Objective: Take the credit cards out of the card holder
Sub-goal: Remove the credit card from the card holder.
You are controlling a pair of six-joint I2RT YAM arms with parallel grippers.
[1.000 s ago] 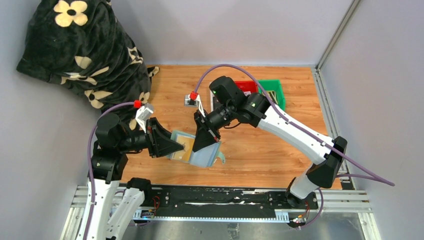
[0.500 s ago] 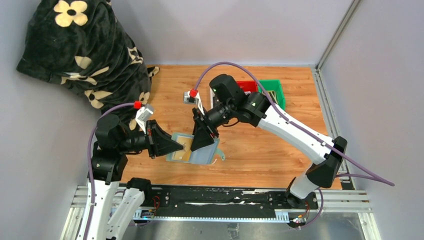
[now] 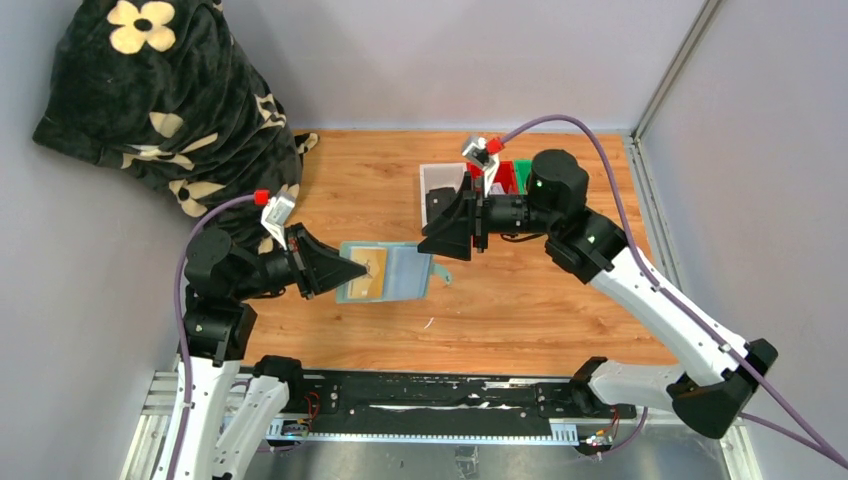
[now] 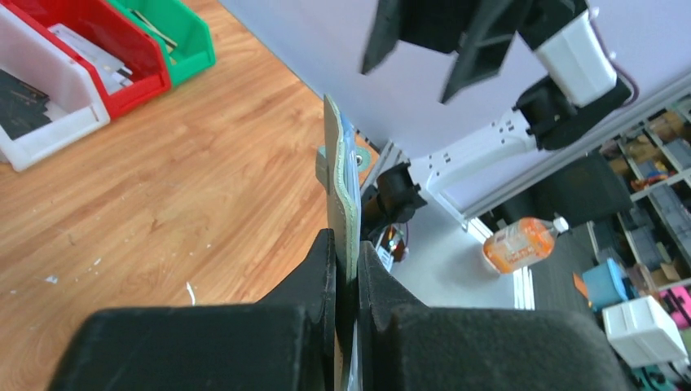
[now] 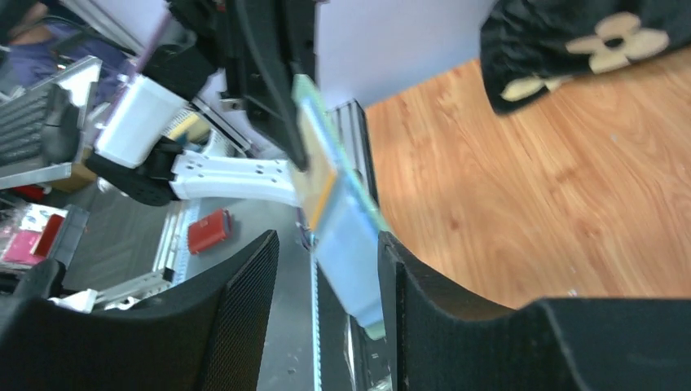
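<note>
Card holder [image 3: 400, 272] is seen from above, spread open over the wooden table [image 3: 520, 310] and clamped at its left end by the left gripper [image 3: 340, 272]. A tan-gold credit card [image 3: 365, 287] is lodged in its left half. The right gripper [image 3: 430, 242] is found just beyond the right edge, jaws parted, nothing held. A flowered black blanket [image 3: 160, 90] is heaped at the far left.

Left wrist: the card holder [image 4: 338, 179] is viewed edge-on, pinched between closed fingers [image 4: 322, 269]. A white bin [image 4: 41, 90], red bin [image 4: 90, 49] and green bin [image 4: 175, 37] are noted on the table beyond.

Right wrist: both fingers [image 5: 244, 309] are spread apart. The card holder [image 5: 350, 244] and its credit card [image 5: 314, 175] are seen through the gap.
</note>
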